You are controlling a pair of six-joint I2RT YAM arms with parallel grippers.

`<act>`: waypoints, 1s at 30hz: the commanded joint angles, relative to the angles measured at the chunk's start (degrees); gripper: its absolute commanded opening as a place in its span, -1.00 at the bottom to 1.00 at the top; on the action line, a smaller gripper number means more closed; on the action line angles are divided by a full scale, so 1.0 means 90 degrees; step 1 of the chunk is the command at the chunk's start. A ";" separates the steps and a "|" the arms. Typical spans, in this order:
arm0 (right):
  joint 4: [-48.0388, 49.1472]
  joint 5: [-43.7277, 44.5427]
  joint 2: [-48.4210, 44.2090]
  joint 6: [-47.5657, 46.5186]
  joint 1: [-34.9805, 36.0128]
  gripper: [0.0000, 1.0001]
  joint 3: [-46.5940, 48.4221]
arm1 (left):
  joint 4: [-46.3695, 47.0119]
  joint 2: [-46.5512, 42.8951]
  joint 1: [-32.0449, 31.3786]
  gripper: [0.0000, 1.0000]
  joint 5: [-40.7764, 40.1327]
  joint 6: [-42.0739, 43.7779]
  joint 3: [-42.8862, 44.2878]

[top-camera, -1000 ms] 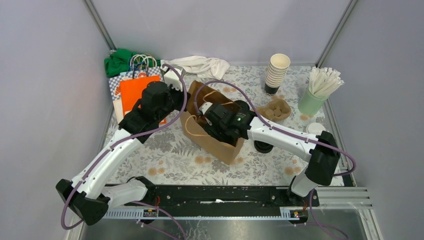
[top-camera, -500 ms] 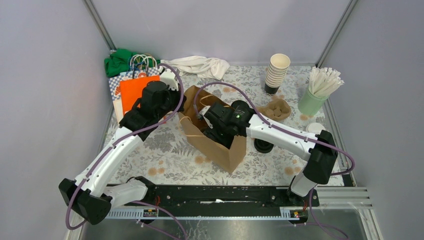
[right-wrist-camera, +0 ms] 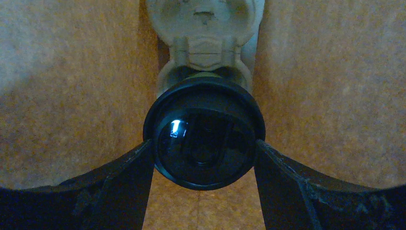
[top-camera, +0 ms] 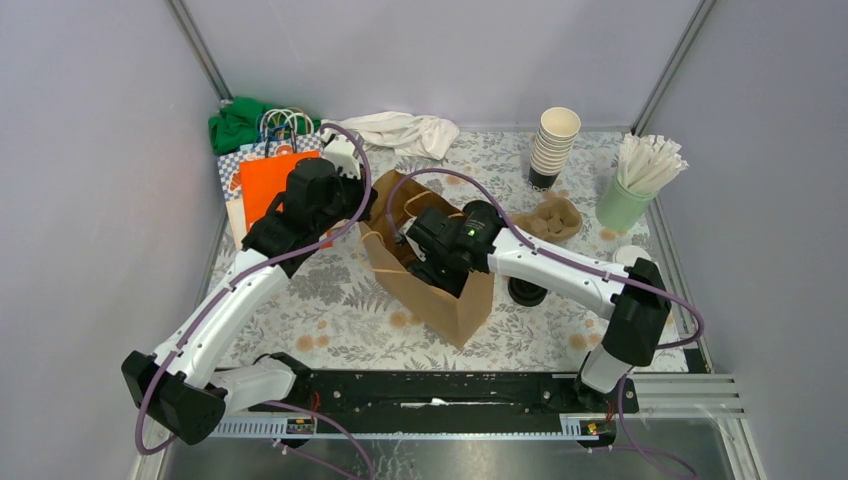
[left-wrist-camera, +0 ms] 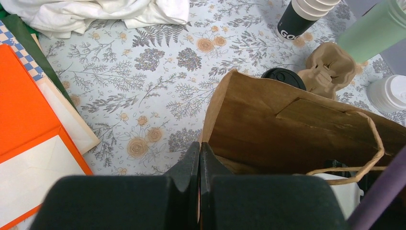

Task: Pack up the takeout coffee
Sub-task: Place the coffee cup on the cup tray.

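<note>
A brown paper bag (top-camera: 445,305) stands open at mid-table. My left gripper (top-camera: 365,213) is shut on its left rim; the left wrist view shows the closed fingers (left-wrist-camera: 199,143) pinching the bag's edge (left-wrist-camera: 287,129). My right gripper (top-camera: 425,262) reaches down inside the bag. In the right wrist view its fingers (right-wrist-camera: 205,146) press both sides of a dark cup with a black lid (right-wrist-camera: 205,129), between the bag's walls (right-wrist-camera: 72,96). A low stack of black lids stands on the table right of the bag. A black lid (left-wrist-camera: 283,76) shows past the bag's far rim.
A cardboard cup carrier (top-camera: 555,218) lies right of the bag. A stack of cream cups (top-camera: 555,145), a pale green cup of white sticks (top-camera: 630,195) and a stack of white lids (top-camera: 630,257) stand at the right. Orange bags (top-camera: 262,180) and cloths (top-camera: 400,130) lie at the back left.
The bag has been pulled more upright and its near end has shifted toward the table's front. My right gripper has sunk further into it. My left gripper has kept hold of the rim.
</note>
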 commanded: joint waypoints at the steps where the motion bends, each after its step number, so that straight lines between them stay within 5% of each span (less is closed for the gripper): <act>1: -0.0195 0.0026 0.0202 0.0076 0.0057 -0.63 0.0067 | 0.0075 0.0030 0.0033 -1.00 0.0110 0.0128 0.0193; 30: 0.0068 0.0063 0.0282 0.0274 0.0058 -0.63 -0.1224 | 0.0070 0.0077 0.0043 -1.00 0.0110 0.0202 0.0307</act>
